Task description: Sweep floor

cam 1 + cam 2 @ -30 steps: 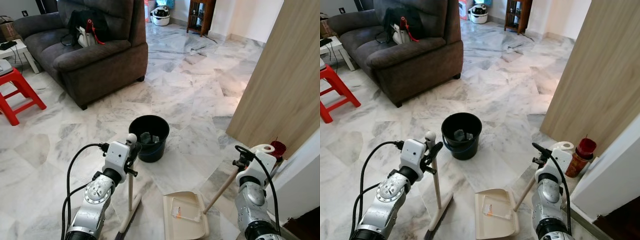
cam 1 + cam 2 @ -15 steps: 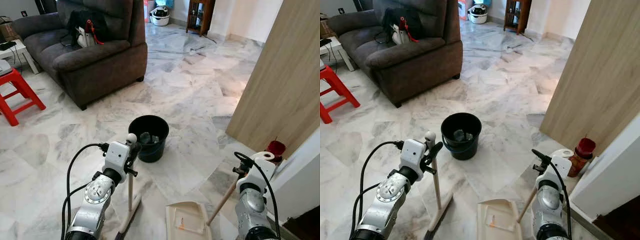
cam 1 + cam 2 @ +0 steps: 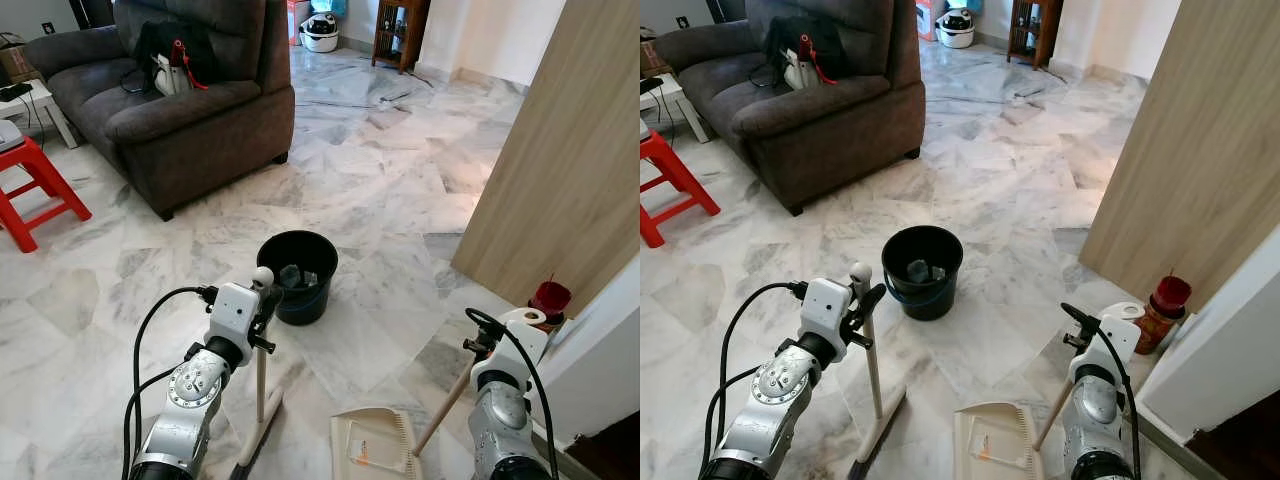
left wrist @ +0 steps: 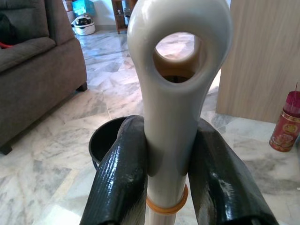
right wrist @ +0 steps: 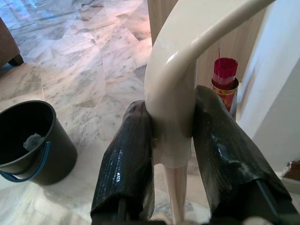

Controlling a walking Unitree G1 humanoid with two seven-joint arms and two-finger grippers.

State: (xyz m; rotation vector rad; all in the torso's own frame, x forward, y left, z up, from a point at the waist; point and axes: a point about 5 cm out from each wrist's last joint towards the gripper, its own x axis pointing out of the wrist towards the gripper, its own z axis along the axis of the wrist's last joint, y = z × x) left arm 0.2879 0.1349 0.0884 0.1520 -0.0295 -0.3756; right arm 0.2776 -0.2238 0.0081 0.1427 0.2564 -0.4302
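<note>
Broom (image 3: 261, 375) stands upright on the marble floor (image 3: 380, 200) at about 7 o'clock from the bucket (image 3: 297, 275), its cream handle clamped near the top by the left gripper (image 4: 168, 173). Both black fingers (image 4: 123, 178) press against the handle in the left wrist view, just below the hanging hole, and an orange band rings the handle lower down. Dustpan (image 3: 376, 445) lies at about 5 o'clock from the bucket, with a small orange scrap on its tray; its long wooden handle slants up to the right gripper (image 5: 171, 154), which is closed around the cream grip at its top.

Head views give the layout: one black bucket between and beyond the two arms, one grey sofa (image 3: 180, 100) at 11 o'clock, one red stool (image 3: 35, 190) at 9 o'clock, and a wooden panel (image 3: 560, 150) at 2 o'clock. Right wrist view looks down into the bucket, showing a pale crumpled scrap (image 5: 33, 139) inside and a blue bail on its side. One red tin (image 3: 1166, 305) stands by the panel, and the top of the dustpan's handle is just beside it
</note>
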